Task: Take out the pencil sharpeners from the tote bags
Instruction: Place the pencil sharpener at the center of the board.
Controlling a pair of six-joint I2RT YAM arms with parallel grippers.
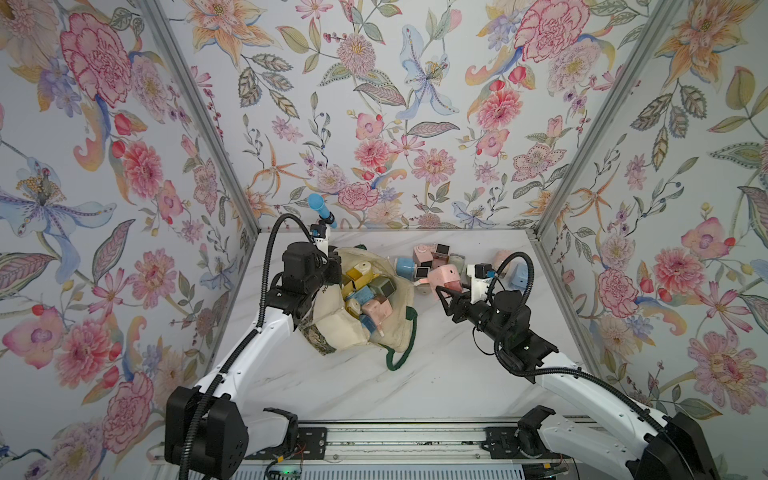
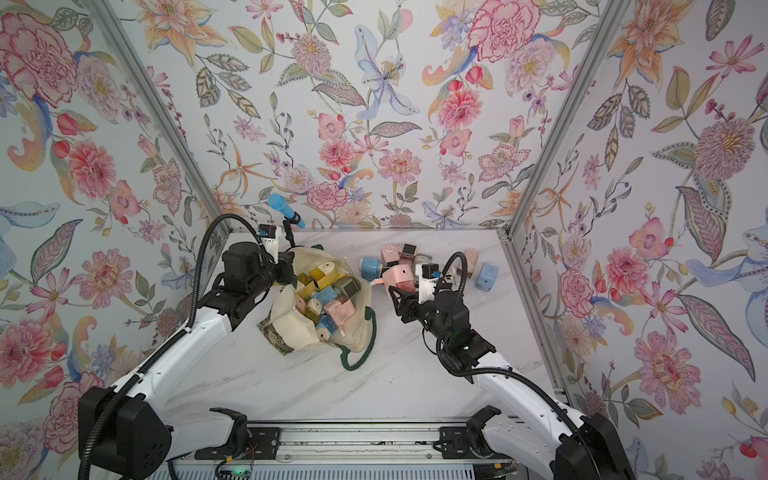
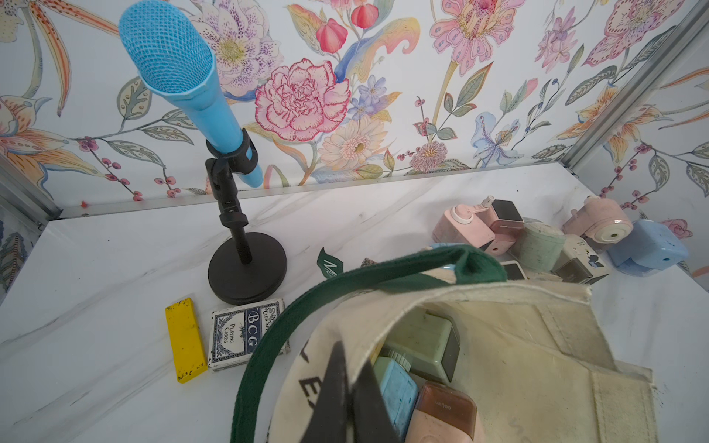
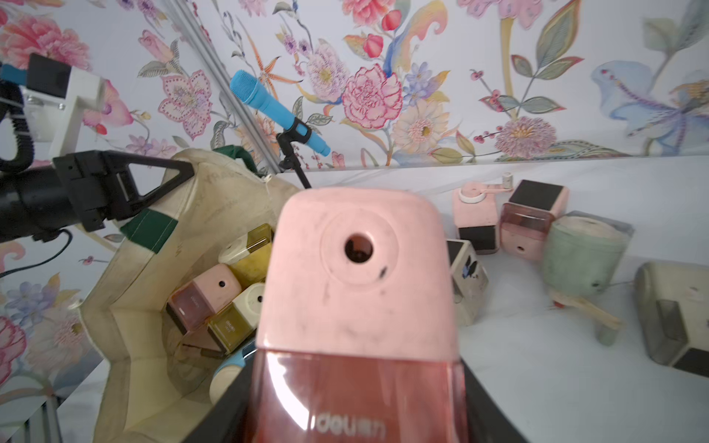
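A: Your right gripper (image 1: pixel 445 296), what state?
B: Clamped on the pink sharpener (image 4: pixel 358 268), clear drawer end between its jaws, long axis pointing straight out ahead of it.
A: Your left gripper (image 3: pixel 347 399)?
B: Pinched tight on the tote bag (image 3: pixel 537 364) rim.

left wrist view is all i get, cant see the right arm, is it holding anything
Observer: Yes, the right gripper is shut on a pink sharpener.
Operator: where is it, over the bag
Observer: No, beside the tote bag, between its mouth and the pile of sharpeners on the table.
Operator: much left inside
Observer: Roughly ten sharpeners in the bag show from above: yellow, blue, pink, cream, green.
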